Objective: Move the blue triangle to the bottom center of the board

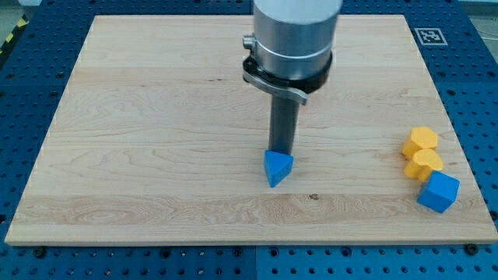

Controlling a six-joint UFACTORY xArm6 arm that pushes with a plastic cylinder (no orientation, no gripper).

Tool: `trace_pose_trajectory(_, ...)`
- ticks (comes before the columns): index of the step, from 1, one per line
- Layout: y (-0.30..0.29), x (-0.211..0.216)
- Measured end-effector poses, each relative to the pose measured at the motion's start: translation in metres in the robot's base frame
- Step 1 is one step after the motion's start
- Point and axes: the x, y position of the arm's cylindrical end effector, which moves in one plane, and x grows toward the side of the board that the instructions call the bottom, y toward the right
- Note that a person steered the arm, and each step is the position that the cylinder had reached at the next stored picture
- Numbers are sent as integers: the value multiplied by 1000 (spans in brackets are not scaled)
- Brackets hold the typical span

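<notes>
Wooden board [156, 117] of pale grain fills most of the scene, lying on a blue perforated table [482, 93]. Near its far right corner sits a small black-and-white square marker [428, 36].

The blue triangular block [278, 167] rests on the board a little right of the middle and toward the near edge, with bare wood between it and that edge. One of its points faces the near side.

My tip [281, 150] comes down just behind the blue triangular block, on its far side, and appears to touch the block's far face; the very end of the rod is partly hidden by the block, so contact cannot be confirmed for certain. The straight dark rod [282, 124] rises upright from there into a silver cylindrical arm housing [294, 35], which has a dark clamp ring at its base and runs out of the far edge of the scene. There is no claw on this arm, only the rod, so nothing can be said of spreading or pinching.

Well apart, at the right edge of the board, three blocks cluster in a short line running near to far: a yellow rounded block [421, 141] farthest, a second yellow rounded block [426, 164] touching it, and a blue cube [439, 191] nearest, just beside the second yellow one.
</notes>
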Motion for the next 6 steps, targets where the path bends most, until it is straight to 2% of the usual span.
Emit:
trace_pose_trajectory(2, 14, 40)
trace_pose_trajectory(6, -28, 61)
